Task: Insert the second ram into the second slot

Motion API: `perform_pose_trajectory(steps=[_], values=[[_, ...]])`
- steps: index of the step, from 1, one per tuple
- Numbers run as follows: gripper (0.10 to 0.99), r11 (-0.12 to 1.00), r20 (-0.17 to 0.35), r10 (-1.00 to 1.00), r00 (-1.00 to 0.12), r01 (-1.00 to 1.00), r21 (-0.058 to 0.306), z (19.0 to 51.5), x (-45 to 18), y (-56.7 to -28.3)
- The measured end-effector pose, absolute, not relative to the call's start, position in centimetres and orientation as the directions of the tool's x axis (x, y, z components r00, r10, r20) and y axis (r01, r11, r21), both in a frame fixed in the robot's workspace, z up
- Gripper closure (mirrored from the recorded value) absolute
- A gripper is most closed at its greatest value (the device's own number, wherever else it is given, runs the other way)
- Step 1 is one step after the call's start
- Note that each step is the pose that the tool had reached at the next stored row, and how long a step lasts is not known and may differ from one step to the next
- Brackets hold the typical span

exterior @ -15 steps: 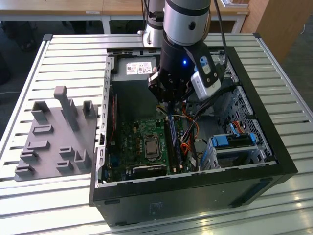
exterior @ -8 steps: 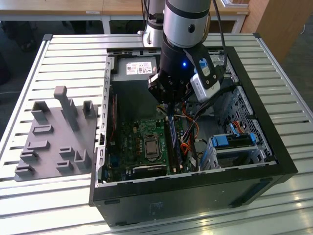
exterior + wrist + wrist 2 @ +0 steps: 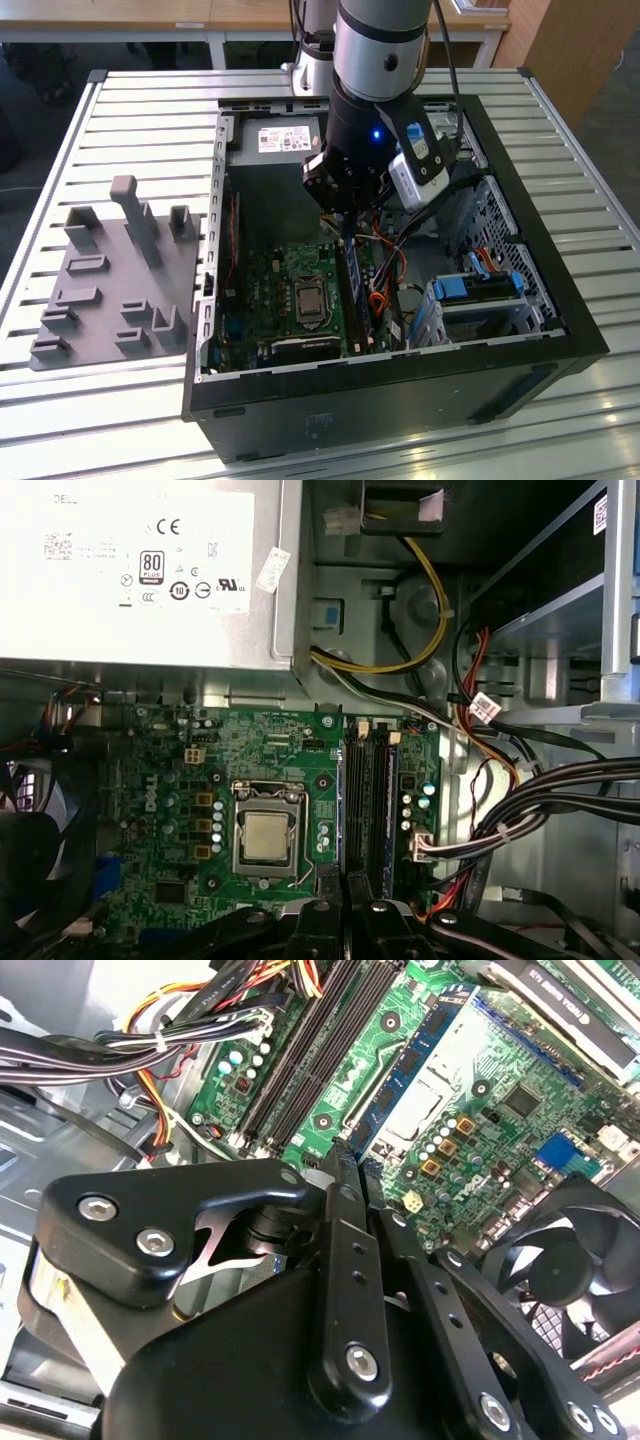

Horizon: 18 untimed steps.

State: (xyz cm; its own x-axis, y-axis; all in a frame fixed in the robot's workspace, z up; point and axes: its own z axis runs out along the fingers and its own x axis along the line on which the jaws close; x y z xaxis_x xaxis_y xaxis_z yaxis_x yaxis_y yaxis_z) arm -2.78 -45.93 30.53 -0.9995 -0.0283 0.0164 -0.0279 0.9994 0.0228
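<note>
My gripper [image 3: 345,222] hangs inside the open computer case [image 3: 560,300], right over the memory slots [image 3: 365,800]. In both wrist views its black fingers [image 3: 340,1200] stand pressed close together. The second ram [image 3: 410,1070], a thin blue board with black chips, runs out from between the fingertips, parallel to the slots [image 3: 300,1060]. Another blue strip [image 3: 390,810] sits on edge in the slot row on the cable side. In the exterior view a blue stick [image 3: 353,290] lies along the slots just below the gripper.
The silver power supply [image 3: 140,570] borders the motherboard, with the processor socket [image 3: 265,835] beside the slots. A cable bundle [image 3: 540,800] crowds the slots' other side. A black fan [image 3: 560,1270] sits close by. A grey fixture [image 3: 120,270] lies outside the case.
</note>
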Motion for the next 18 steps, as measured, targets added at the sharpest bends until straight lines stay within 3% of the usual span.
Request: perform_pose_trajectory(steps=[18], values=[[0.949,0.999,0.016,-0.028,-0.999,-0.028,0.023,29.3,-2.8,-45.9]])
